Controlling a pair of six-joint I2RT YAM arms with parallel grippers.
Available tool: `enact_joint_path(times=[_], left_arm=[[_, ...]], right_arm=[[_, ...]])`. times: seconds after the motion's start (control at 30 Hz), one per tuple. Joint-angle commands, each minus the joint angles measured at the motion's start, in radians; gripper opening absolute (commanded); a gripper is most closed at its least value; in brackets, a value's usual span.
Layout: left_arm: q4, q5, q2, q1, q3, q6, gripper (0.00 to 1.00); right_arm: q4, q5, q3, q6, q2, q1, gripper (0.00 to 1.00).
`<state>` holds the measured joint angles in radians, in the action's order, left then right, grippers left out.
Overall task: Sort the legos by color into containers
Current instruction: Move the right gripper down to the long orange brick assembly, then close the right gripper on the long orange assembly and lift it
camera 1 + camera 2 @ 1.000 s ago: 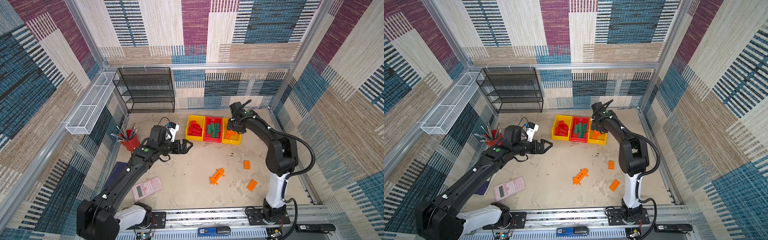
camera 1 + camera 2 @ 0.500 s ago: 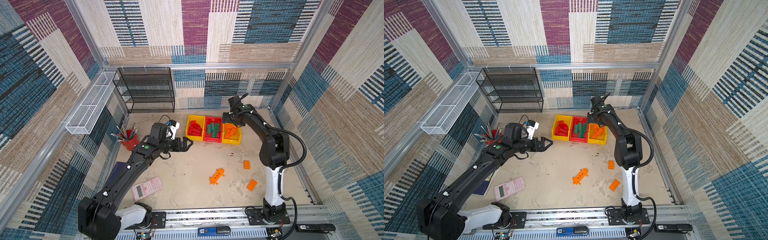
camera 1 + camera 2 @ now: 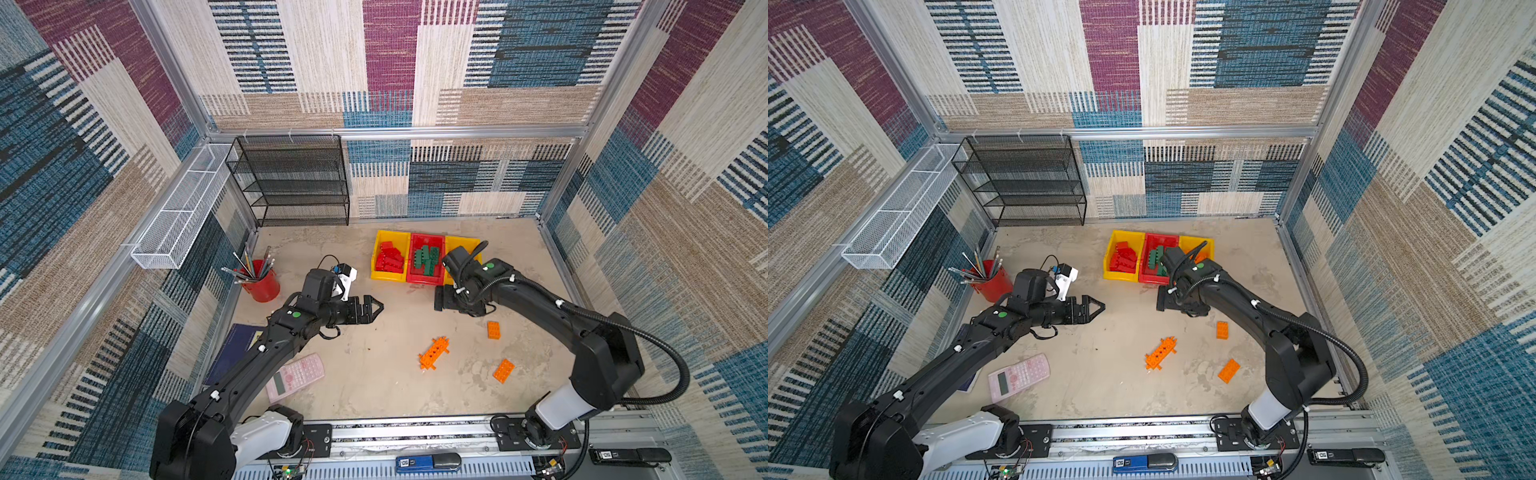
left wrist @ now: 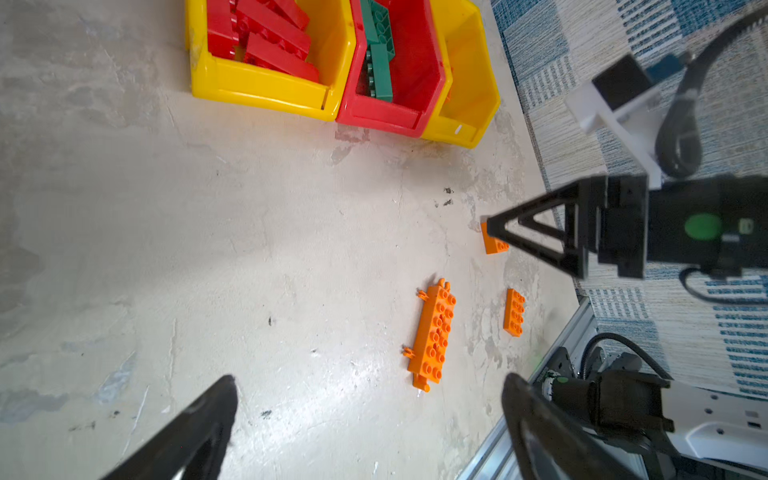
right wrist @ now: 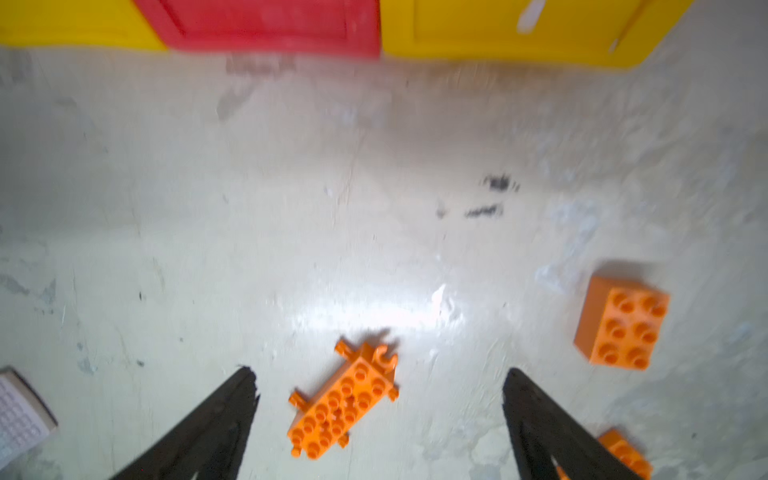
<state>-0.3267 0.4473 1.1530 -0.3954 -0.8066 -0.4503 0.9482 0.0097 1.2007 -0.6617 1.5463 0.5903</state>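
Three containers stand side by side at the back. The left yellow bin [image 3: 388, 275] [image 4: 257, 85] holds red legos [image 3: 390, 258]. The red bin [image 3: 424, 279] [image 4: 384, 114] holds dark green legos [image 3: 427, 259]. My right arm partly hides the right yellow bin [image 3: 462, 243] [image 4: 471, 95]. On the floor lie a long orange beam [image 3: 433, 353] [image 5: 345, 405] and two orange bricks [image 3: 493, 330] [image 3: 504, 370]. My right gripper [image 3: 440, 300] [image 5: 380, 376] hangs open and empty just in front of the bins, above the floor. Left of it, my left gripper [image 3: 376, 307] [image 4: 369, 379] stands open and empty.
A red pencil cup [image 3: 262, 284] stands at the left. A pink calculator [image 3: 296, 376] and a dark blue book [image 3: 237, 345] lie front left. A black mesh shelf [image 3: 295, 183] fills the back left corner, with a white wire basket [image 3: 183, 208] on the left wall.
My right gripper has come off the right yellow bin toward the front and hangs above the floor, its jaws wider apart. The left arm has barely moved.
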Motion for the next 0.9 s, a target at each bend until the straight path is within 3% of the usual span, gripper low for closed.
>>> enact_joint_path(times=[0.0,0.37,0.87], left_arm=[[0.059,0.026,-0.002,-0.001,0.013,-0.028,1.00],[-0.027,-0.007,-0.093,-0.002,0.037,-0.007,1.00],[-0.083,-0.045,-0.146,-0.003,0.027,-0.015,1.00]], right_arm=[[-0.048,-0.105,-0.092,-0.152,-0.046,0.042,0.89],[-0.153,-0.131,-0.172,-0.199,-0.021,0.061,0.85],[-0.201,-0.227,-0.198,-0.160,0.064,0.131,0.83]])
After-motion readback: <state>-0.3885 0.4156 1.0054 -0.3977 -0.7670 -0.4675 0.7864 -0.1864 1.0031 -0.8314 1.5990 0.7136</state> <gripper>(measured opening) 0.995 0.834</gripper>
